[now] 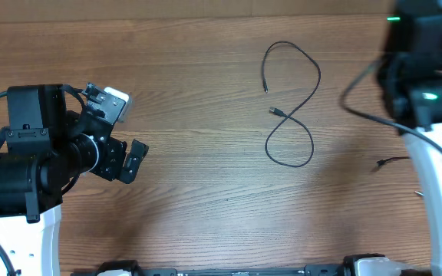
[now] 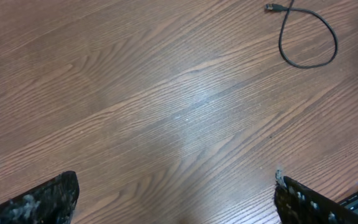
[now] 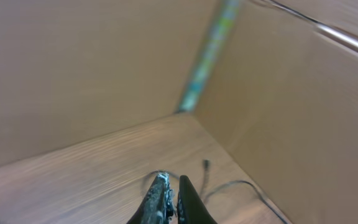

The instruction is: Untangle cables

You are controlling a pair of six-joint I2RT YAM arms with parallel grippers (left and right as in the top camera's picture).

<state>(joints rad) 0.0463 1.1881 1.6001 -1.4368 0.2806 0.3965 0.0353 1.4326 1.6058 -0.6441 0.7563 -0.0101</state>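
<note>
We see the thin black cable with small plug ends lying in a loose figure-eight on the brown wood-grain table, right of centre and apart from both arms. Our left gripper hangs over bare wood, fingers spread wide, holding nothing. Our right gripper is clenched, with nothing visible between its fingers. A second thin black strand lies on the table, far below its tips.

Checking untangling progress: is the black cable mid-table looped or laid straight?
Looped: the black cable crosses itself once, forming a figure-eight flat on the wooden table.
</note>
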